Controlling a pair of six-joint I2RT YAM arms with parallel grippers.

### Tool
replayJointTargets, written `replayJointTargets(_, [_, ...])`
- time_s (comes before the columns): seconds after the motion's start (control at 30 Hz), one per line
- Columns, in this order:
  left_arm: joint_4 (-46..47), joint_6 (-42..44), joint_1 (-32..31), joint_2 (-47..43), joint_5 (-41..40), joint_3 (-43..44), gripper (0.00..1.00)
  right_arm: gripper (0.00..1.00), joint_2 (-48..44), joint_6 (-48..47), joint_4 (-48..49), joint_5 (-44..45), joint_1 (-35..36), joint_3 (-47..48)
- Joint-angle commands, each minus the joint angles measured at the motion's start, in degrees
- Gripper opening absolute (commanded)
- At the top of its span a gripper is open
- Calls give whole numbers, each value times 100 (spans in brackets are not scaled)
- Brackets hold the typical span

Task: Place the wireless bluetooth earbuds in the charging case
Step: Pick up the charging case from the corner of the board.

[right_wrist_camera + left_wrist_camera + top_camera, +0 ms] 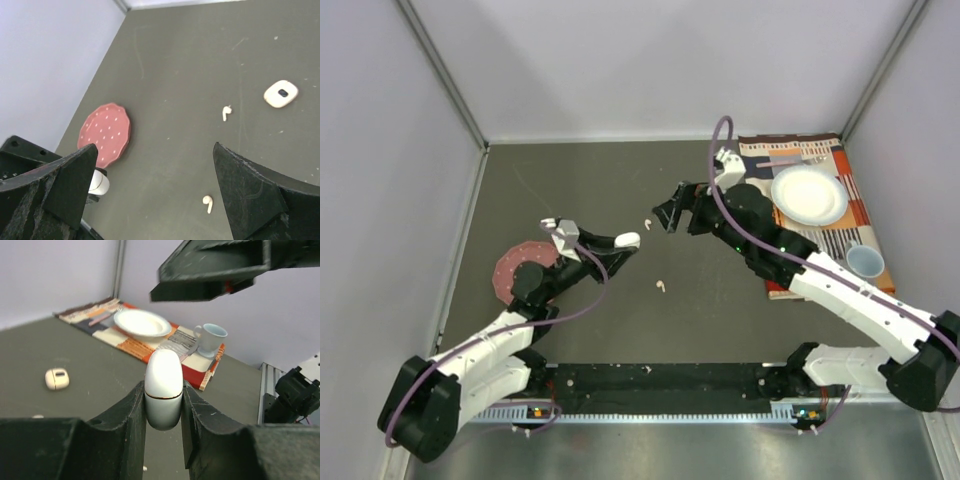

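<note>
Grey tabletop (pixel 600 180), pick-up step as we read it: left gripper (pixel 164 407) clamps the white charging case (pixel 163 372), lid seemingly shut; right gripper (pixel 668 213) hangs wide open, empty. The nearest earbud (pixel 647 223) lies close at its 8 o'clock, second earbud (pixel 661 286) farther at 6 o'clock. Next we'd lower right onto the nearest earbud, and the case needs opening.

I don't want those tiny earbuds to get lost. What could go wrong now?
The loose earbud is far smaller than the open right gripper, so a pinch might flick it away. The smooth white case in the left gripper could slip, and its lid looks shut.
</note>
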Motion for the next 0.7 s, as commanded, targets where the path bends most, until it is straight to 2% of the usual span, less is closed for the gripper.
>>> replayJointTargets(0.0, [-789,-578,73,225,-683,398,0,99,-364,289,72,816,-132,-216])
replayJointTargets(0.17, [-1159,-1835,442,1122,-569,750,0,99,-470,263,63,869,-194,-339])
replayJointTargets(0.3, [-659,-2652,653,2192,-191,777,0,99,-532,272,63,842,-220,-401])
replayJointTargets(0.4, [-8,-3014,750,2791,11,750,0,99,-629,228,36,869,-246,-453])
replayJointTargets(0.67, [-244,-3112,794,3610,-234,873,0,99,-805,237,10,966,-326,-568])
